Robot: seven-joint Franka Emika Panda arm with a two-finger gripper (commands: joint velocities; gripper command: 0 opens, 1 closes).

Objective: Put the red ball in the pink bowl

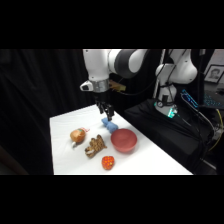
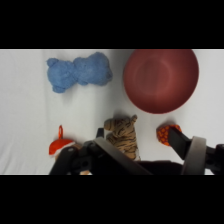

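Note:
The red ball (image 1: 108,162) lies near the table's front edge, small, red-orange and speckled. In the wrist view the red ball (image 2: 162,134) shows partly behind my right finger (image 2: 181,142). The pink bowl (image 1: 123,140) stands just behind it and holds nothing; in the wrist view the bowl (image 2: 161,80) fills the upper right. My gripper (image 1: 105,110) hangs above the table toward its back, over a blue soft thing, well away from the ball. The gripper (image 2: 136,131) is open, with nothing held between its fingers.
A blue cloth-like lump (image 1: 108,124) lies under the gripper, also seen as the blue lump (image 2: 79,72). A brown striped toy (image 1: 95,146) lies left of the bowl, and an orange-tan round object (image 1: 77,136) further left. The table's edges fall off at front and right.

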